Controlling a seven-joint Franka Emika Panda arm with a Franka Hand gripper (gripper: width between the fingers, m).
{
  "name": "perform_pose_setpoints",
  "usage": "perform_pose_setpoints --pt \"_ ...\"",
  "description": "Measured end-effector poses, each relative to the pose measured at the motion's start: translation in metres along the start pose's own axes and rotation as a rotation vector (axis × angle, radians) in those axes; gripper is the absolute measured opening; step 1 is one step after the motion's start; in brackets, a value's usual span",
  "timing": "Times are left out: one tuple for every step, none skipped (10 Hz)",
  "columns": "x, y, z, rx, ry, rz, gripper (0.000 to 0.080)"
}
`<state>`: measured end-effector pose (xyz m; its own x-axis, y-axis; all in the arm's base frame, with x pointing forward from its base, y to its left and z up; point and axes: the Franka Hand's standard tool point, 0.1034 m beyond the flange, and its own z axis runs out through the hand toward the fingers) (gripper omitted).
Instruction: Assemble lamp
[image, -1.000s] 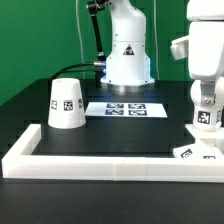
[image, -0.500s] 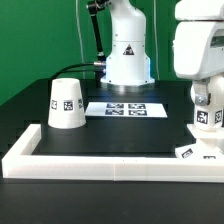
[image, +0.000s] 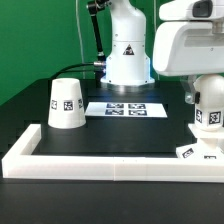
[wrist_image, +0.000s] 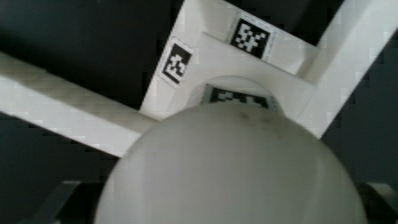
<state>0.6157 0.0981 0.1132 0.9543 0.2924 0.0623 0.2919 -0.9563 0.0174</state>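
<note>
My gripper (image: 207, 108) is at the exterior view's right, shut on the white ball-shaped bulb (image: 209, 98), which sits in the socket of the flat square base (image: 196, 152). In the wrist view the bulb (wrist_image: 222, 150) fills the space between the dark fingers (wrist_image: 64, 200), and the gripper (wrist_image: 217, 205) is closed round it. The tagged base (wrist_image: 210, 40) lies beyond the bulb. The cone-shaped shade (image: 67, 103) stands upright on the table at the exterior view's left, far from the gripper.
The long white bar frame (image: 110, 165) runs along the table's front and up its left side; it also shows in the wrist view (wrist_image: 54, 100). The marker board (image: 125, 108) lies at the back centre before the arm's white pedestal (image: 128, 55).
The arm's big white hand housing has turned at the exterior view's upper right. The bulb has not shifted. The shade has not moved; the base has shifted slightly right.
</note>
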Motion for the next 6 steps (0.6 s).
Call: perform_pose_setpoints --pt "-0.0004 0.0008 0.0001 0.000 -0.002 0.097 0.0577" --pt "-0.0007 0.0022 0.0002 -0.001 -0.002 0.206 0.0577" --pt "-0.0001 0.0028 0.0003 -0.001 0.004 0.247 0.0577" --pt "-0.0002 0.0033 0.0002 -0.001 0.003 0.311 0.0577" --pt "-0.0003 0.0037 0.0001 -0.001 0.003 0.360 0.0577" --pt "-0.0004 0.0044 -0.0001 -0.002 0.004 0.431 0.0577"
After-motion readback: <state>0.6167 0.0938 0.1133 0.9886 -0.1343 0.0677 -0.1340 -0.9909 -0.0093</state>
